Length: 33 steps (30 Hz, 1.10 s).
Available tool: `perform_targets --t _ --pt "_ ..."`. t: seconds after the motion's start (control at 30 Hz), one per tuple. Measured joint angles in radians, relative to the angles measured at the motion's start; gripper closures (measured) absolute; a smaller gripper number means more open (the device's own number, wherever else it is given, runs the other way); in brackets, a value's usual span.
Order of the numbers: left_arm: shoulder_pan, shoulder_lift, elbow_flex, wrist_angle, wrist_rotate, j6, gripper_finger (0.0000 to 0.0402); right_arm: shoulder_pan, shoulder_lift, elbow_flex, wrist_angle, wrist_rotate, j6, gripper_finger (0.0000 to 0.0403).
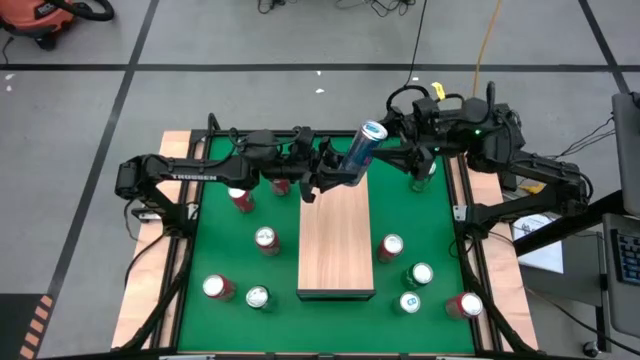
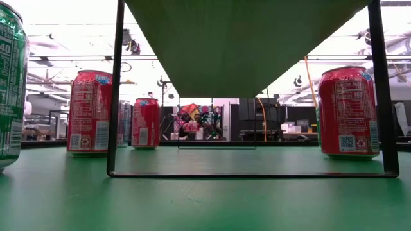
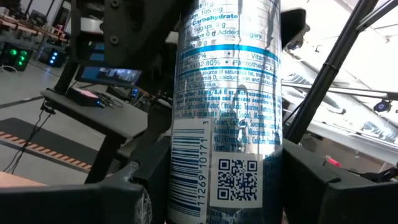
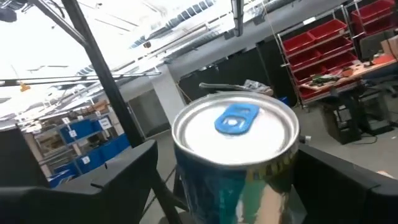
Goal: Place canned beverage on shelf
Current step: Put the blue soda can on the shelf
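A slim silver-and-blue can (image 1: 358, 152) is up in the air over the far end of the shelf (image 1: 335, 240), a pale wooden board on a black frame. It is tilted, top toward the far right. My left gripper (image 1: 335, 172) reaches in from the table's left and is shut on the can's lower body (image 3: 224, 124). My right gripper (image 1: 388, 135) comes from the right and stands open. In its wrist view its fingers flank the can's top end (image 4: 236, 130), with a gap showing beside one finger (image 4: 124, 174). My left gripper pinches the can's lower body (image 3: 183, 186) between its two fingers, which lie across the can. The fingers come about level from the table's left. The can is lifted clear of the shelf, tilted with its top toward the far right. My right gripper: I cannot tell whether its fingers touch the can's top end.
Several red and green cans stand on the green table on both sides of the shelf, such as a red one (image 1: 265, 240) on the left and a red one (image 1: 390, 246) on the right. From table height the shelf's board (image 2: 244, 45) sits raised on thin black legs (image 2: 115, 90).
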Motion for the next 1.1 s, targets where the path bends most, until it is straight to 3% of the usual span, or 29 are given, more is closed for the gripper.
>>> perform_targets --t 0.2,0.53,0.77,1.1 --pt "0.000 0.000 0.000 0.001 0.000 0.000 0.0187 0.007 0.010 0.000 -0.001 0.038 -0.007 0.0087" --pt "-0.006 -0.002 0.000 -0.030 -0.016 0.001 0.0187 0.004 -0.019 0.000 -0.027 0.035 -0.043 0.0176" --pt "-0.024 -0.002 0.000 -0.037 -0.060 0.001 0.0184 0.004 -0.027 0.000 -0.052 0.028 -0.048 0.0166" --pt "-0.074 -0.002 0.000 -0.046 -0.339 0.084 0.0074 0.002 -0.055 0.000 -0.089 0.062 -0.086 0.0169"
